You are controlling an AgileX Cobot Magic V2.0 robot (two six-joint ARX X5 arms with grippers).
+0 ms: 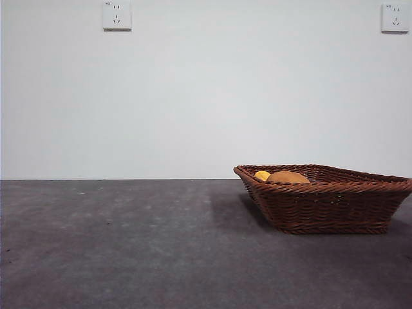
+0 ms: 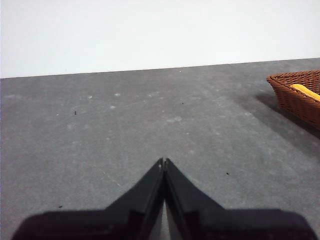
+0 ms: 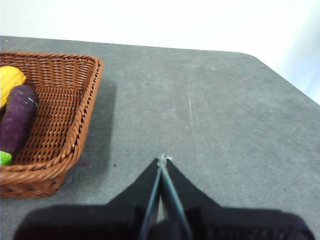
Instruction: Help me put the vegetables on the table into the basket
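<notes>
Both my hands, left (image 2: 163, 162) and right (image 3: 163, 160), closed, empty, over the grey matte surface (image 1: 129, 244); purple eggplant (image 3: 17, 120), yellow corn (image 3: 10, 80), brown potato (image 1: 288, 177) in the brown woven wicker basket (image 1: 328, 206).

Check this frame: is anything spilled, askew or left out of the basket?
Nothing stands out. The brown woven wicker basket sits level on the dark grey table, holding the yellow corn cob, purple eggplant and brown potato. Left pincer and right pincer are shut, apart from the basket.

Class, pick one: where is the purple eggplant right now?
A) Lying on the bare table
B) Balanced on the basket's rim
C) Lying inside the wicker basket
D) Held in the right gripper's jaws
C: the right wrist view shows the eggplant lying on the woven floor of the basket, beside the yellow corn.
</notes>
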